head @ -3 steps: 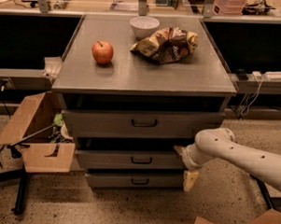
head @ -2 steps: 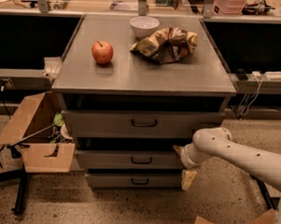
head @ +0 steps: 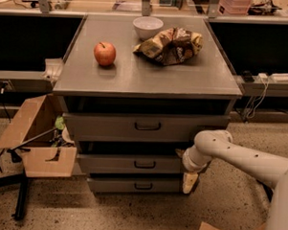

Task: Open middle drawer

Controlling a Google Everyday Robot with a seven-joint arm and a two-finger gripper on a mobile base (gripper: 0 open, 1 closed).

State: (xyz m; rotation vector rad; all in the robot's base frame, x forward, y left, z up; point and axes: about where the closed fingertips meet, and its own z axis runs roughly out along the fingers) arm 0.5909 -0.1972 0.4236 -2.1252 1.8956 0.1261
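Note:
The middle drawer (head: 118, 163) is a grey metal front with a small dark loop handle (head: 145, 164) at its centre. It sits between the taller top drawer (head: 110, 126) and the narrower bottom drawer (head: 112, 184). It stands slightly forward of the cabinet body. My gripper (head: 188, 170) is at the end of the white arm (head: 242, 159), low at the right end of the middle drawer front, well to the right of the handle. It appears to hold nothing.
On the cabinet top (head: 145, 76) lie a red apple (head: 104, 53), a white bowl (head: 148, 27) and a crumpled chip bag (head: 170, 44). An open cardboard box (head: 37, 141) stands on the floor at the left. Cables and a power strip (head: 275, 77) are at the right.
My gripper has drifted slightly left, closer to the right end of the middle drawer. The drawers have not visibly moved.

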